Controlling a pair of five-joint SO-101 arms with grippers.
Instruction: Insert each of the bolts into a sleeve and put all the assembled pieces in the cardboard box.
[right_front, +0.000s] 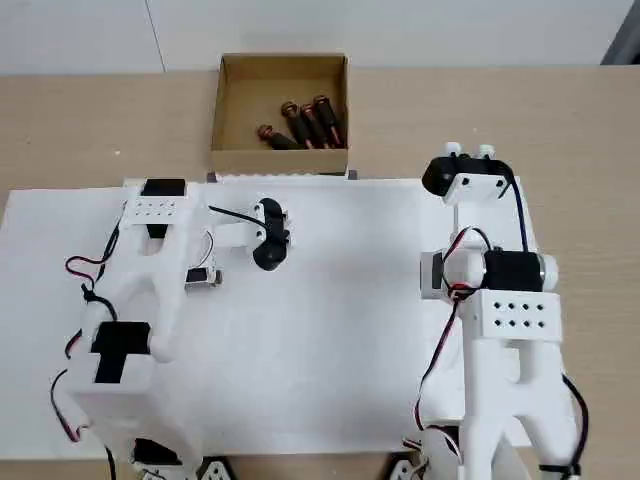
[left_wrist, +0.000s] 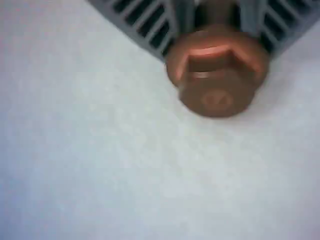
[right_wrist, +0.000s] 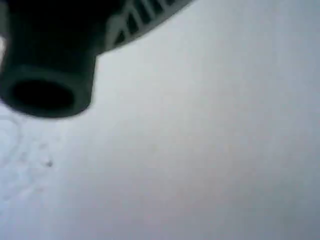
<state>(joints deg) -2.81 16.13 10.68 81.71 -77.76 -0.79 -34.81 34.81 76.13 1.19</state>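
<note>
Misalignment risk: your left end effector (right_front: 270, 238) is clenched on the bolt (left_wrist: 215, 75), right end effector (right_front: 466, 172) grasps the sleeve (right_wrist: 47, 75), well apart over the surface (right_front: 340, 340), so an off-axis push could jam at the rim and drop either.

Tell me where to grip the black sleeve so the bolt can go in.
Grip the black sleeve across its round outer wall, from the side, behind the mouth. Its bore opens at the end, so a grip there would block the bolt.

Your cardboard box (right_front: 232, 100), at the tabletop's (right_front: 100, 110) far edge, holds four assembled pieces (right_front: 300, 125); one brown bolt (left_wrist: 216, 75), one black sleeve (right_wrist: 47, 60) unassembled.
</note>
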